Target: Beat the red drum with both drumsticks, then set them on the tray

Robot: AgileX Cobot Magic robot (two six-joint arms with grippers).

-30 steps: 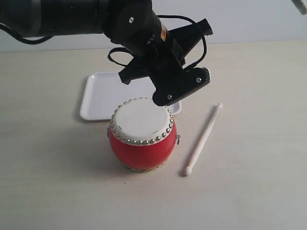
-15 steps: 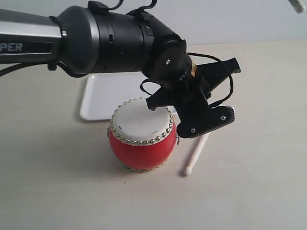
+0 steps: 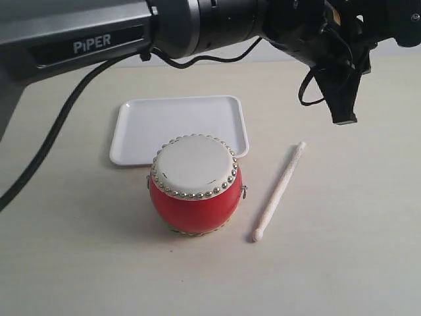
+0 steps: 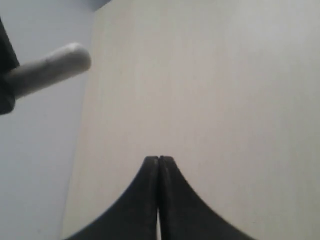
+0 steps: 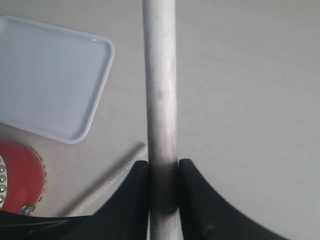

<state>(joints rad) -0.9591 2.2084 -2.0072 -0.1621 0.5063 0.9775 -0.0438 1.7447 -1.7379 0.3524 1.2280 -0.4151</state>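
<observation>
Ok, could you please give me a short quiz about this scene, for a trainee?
1. True or false: the slim pale wooden drumstick lying on the light table touches the glossy red barrel-shaped drum.
2. The right gripper holds: A) nothing; B) a second pale wooden drumstick; C) the red drum.
3. On the left gripper, are the jaws open or shut?
Key: 1 false; 2 B; 3 shut, nothing between them.

Pale wood-grain table [image 3: 79, 263], matte and faintly streaked, plain grey-blue wall [image 4: 35, 160] behind its far edge, soft even light, faint blurred shadows
</observation>
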